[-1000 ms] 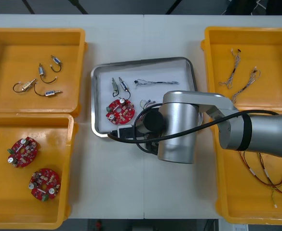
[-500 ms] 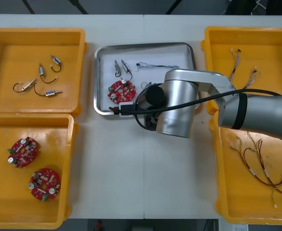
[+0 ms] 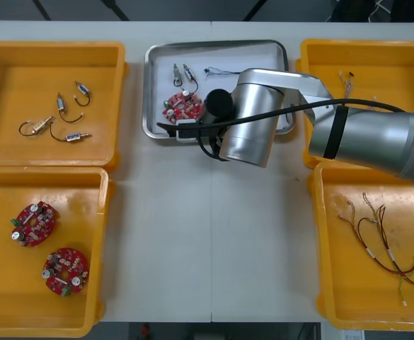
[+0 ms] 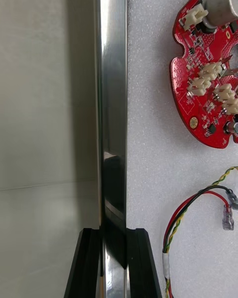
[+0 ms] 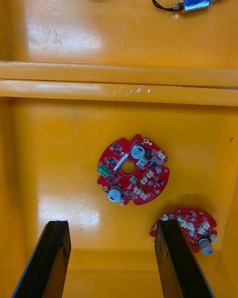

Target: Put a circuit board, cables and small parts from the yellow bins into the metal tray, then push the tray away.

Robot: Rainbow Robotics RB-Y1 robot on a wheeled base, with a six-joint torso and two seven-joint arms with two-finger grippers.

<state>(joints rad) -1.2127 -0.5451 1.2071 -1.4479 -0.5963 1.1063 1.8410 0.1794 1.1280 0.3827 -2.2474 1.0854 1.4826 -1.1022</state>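
1. Metal tray (image 3: 148,92): shiny rim, white inside. It lies flat at the table's far middle, between the two far yellow bins (image 3: 51,47).
2. Circuit board (image 3: 180,108): round, red. It lies flat in the tray, near the left wall.
3. Small metal parts (image 3: 182,73): two, side by side, just beyond the board.
4. Grey-white cable (image 3: 224,71): thin, a little in from the far wall.
5. Red and yellow cable (image 4: 171,228): curled, near the board.

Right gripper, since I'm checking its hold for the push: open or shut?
The right gripper is shut on the metal tray: its fingers clamp the rim between them.
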